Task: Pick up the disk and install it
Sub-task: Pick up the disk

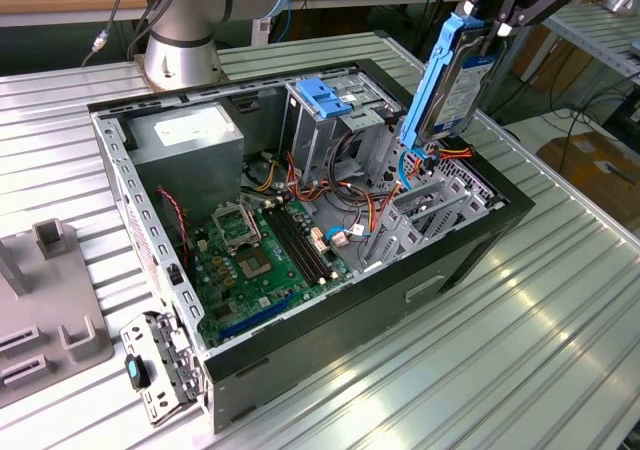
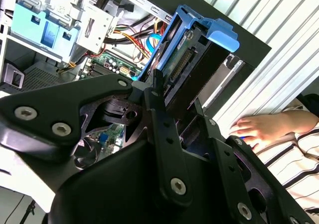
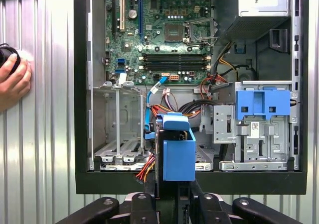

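Disk (image 1: 452, 75) | was held aloft over open computer case (image 1: 450, 262), exterior view's right | long axis stood near-upright, slightly tilted, connector end up | pincer (image 1: 492, 18) was clamped on its upper end

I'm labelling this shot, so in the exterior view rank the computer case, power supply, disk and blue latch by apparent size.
1. computer case
2. power supply and disk: look alike; the disk is raised, possibly nearer the camera, so tied
3. blue latch
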